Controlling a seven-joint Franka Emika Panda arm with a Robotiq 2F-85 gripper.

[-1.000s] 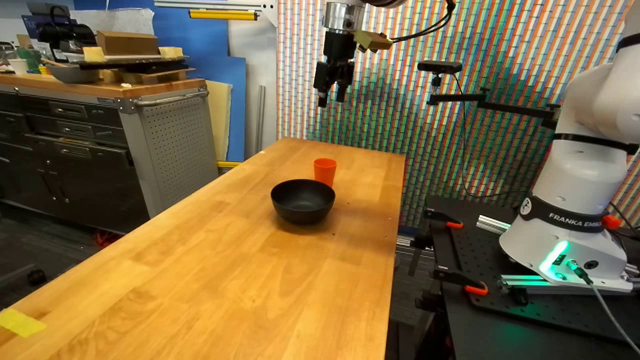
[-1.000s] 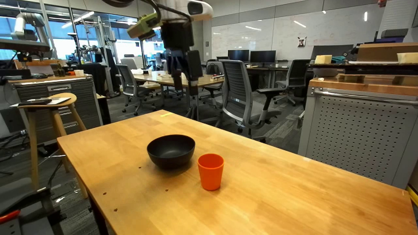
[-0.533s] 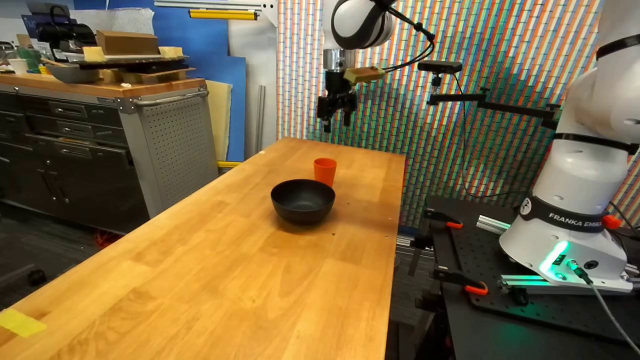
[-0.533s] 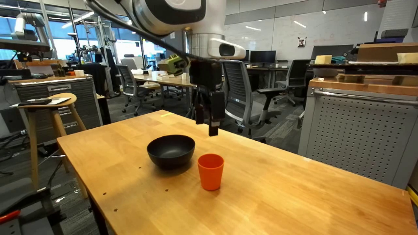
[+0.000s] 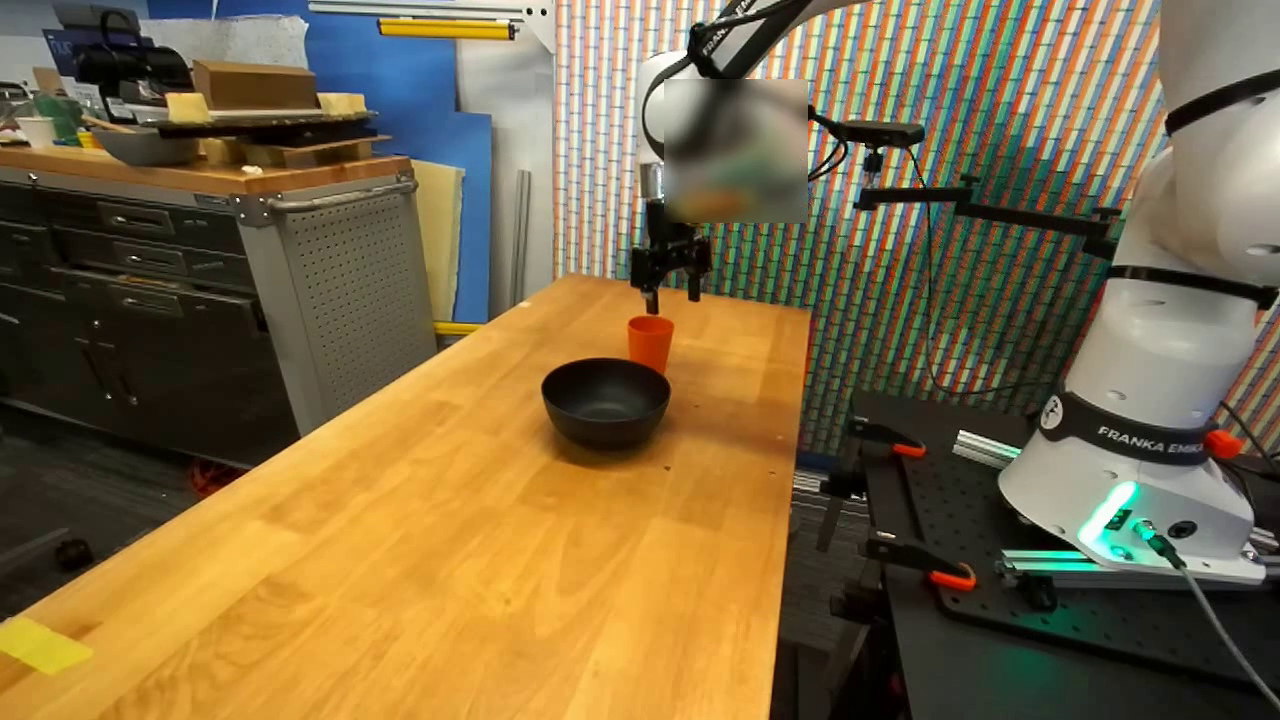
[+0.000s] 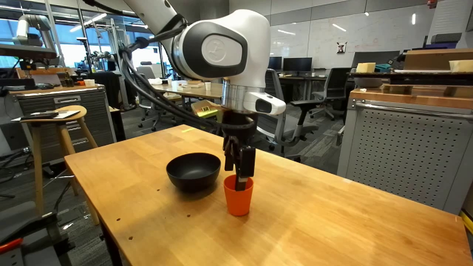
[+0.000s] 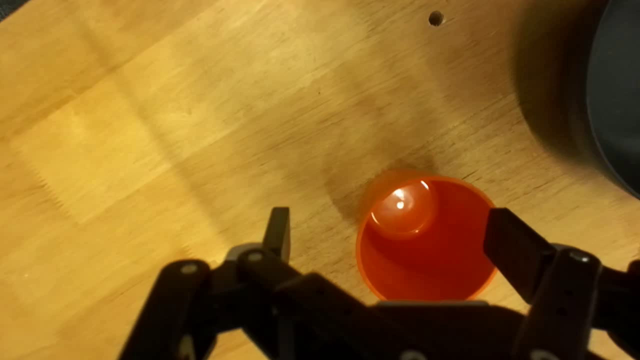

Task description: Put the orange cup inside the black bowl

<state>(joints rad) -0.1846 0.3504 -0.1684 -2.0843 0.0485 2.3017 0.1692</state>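
Observation:
The orange cup (image 5: 650,346) stands upright on the wooden table, beside the black bowl (image 5: 605,410) and apart from it. Both also show in an exterior view, the cup (image 6: 238,202) nearer the camera and the bowl (image 6: 193,173) behind it. My gripper (image 5: 673,297) points down just above the cup; it also shows in an exterior view (image 6: 235,177). In the wrist view my gripper (image 7: 389,227) is open and empty. The cup (image 7: 435,255) shows between its fingers, nearer the right one, which overlaps the rim. The bowl (image 7: 617,95) is cut off at the right edge.
The wooden table (image 5: 480,560) has small holes and yellow tape (image 5: 42,645). A grey cabinet (image 6: 410,151) with boxes stands beyond the table edge. Office chairs (image 6: 273,107) stand behind. The robot base (image 5: 1130,480) sits on a separate black table.
My gripper has come down from high above the table to just over the cup, staying open. The cup and the bowl have not moved.

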